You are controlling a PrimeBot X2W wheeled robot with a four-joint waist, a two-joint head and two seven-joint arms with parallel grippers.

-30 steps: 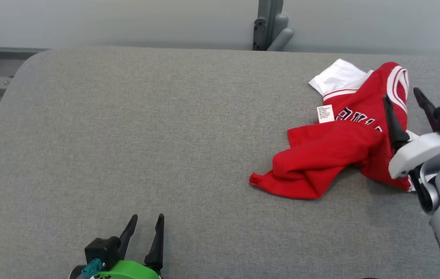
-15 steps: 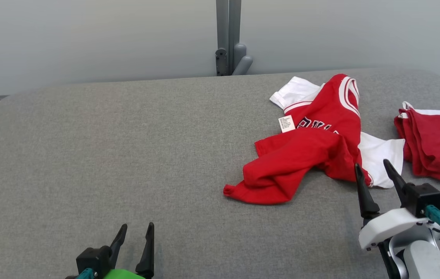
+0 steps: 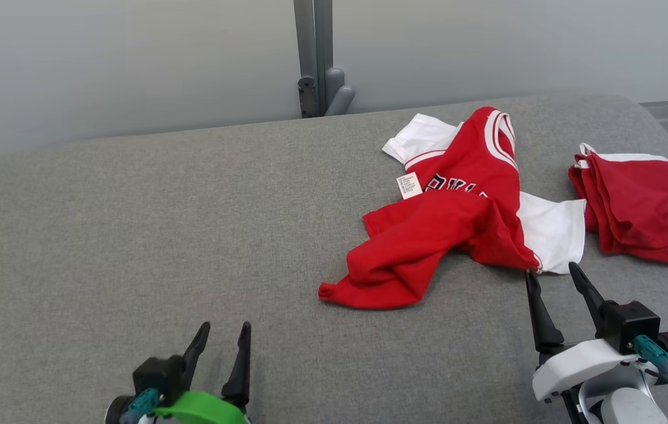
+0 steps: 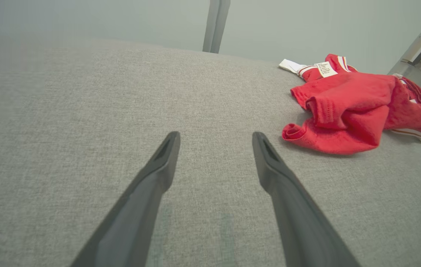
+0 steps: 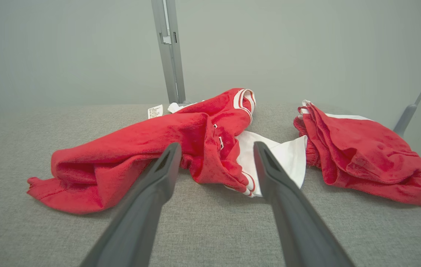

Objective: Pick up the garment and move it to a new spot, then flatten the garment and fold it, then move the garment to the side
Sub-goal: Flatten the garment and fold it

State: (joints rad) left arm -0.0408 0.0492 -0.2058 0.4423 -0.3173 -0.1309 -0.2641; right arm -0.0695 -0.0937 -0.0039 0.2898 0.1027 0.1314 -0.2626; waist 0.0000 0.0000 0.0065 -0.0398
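Two pincers, both spread and empty. The left pincer (image 3: pixel 225 325) hovers over bare grey worktop (image 3: pixel 133 235), well apart from the garment (image 3: pixel 428 235). The right pincer (image 3: pixel 550 269) points at this crumpled red-and-white garment, fingertips near its white hem. A second red garment (image 3: pixel 640 206) lies just beside it, at the worktop's right edge.

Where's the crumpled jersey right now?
Head view: the crumpled jersey lies right of centre on the grey surface, just beyond the right gripper, left of the folded red pile.
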